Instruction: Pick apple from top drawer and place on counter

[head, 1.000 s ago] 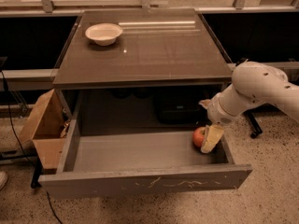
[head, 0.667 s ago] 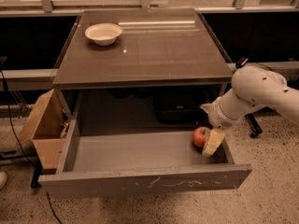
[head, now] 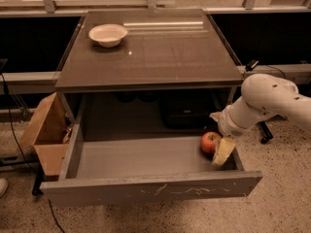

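The red apple (head: 209, 141) lies in the right rear part of the open top drawer (head: 146, 160), close to its right wall. The drawer's grey front panel carries pale scratches. My gripper (head: 219, 151) reaches down into the drawer from the right, at the end of the white arm (head: 265, 102). Its pale finger (head: 223, 152) stands just right of and in front of the apple, touching or nearly touching it. The other finger is hidden. The glossy brown-grey counter (head: 160, 52) is above the drawer.
A white bowl (head: 108, 34) sits on the counter's far left. A brown cardboard box (head: 45, 132) stands on the floor left of the drawer. Dark gear sits under the counter behind the drawer. A rail and windows run behind.
The gripper has shifted slightly lower and toward the drawer's front beside the apple. The apple has stayed in place.
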`<state>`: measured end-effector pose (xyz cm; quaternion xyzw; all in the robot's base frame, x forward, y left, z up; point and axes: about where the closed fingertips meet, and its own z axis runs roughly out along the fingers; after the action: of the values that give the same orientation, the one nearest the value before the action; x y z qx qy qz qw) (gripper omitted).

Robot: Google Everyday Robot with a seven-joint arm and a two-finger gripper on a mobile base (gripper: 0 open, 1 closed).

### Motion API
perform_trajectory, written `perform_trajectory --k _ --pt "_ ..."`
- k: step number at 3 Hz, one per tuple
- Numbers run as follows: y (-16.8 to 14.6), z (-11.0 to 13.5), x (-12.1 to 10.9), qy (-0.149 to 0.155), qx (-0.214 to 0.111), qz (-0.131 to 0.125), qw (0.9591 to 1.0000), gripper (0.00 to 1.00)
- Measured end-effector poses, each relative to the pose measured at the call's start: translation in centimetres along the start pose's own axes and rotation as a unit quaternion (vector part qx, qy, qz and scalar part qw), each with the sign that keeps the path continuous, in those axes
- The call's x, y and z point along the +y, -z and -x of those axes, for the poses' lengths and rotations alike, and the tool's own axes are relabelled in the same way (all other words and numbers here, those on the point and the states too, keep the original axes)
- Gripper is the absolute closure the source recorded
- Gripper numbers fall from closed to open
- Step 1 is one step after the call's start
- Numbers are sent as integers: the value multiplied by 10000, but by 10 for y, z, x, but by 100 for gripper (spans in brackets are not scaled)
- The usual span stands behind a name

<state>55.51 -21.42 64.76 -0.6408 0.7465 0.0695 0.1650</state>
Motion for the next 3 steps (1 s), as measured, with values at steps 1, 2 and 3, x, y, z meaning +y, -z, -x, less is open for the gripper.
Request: perform_trajectory --k 1,2,3 --pt "-13 -5 3 -27 72 133 9999 0" --pt "-24 -11 3 -58 142 203 9997 0" --pt "-29 -13 4 -56 204 236 9995 14"
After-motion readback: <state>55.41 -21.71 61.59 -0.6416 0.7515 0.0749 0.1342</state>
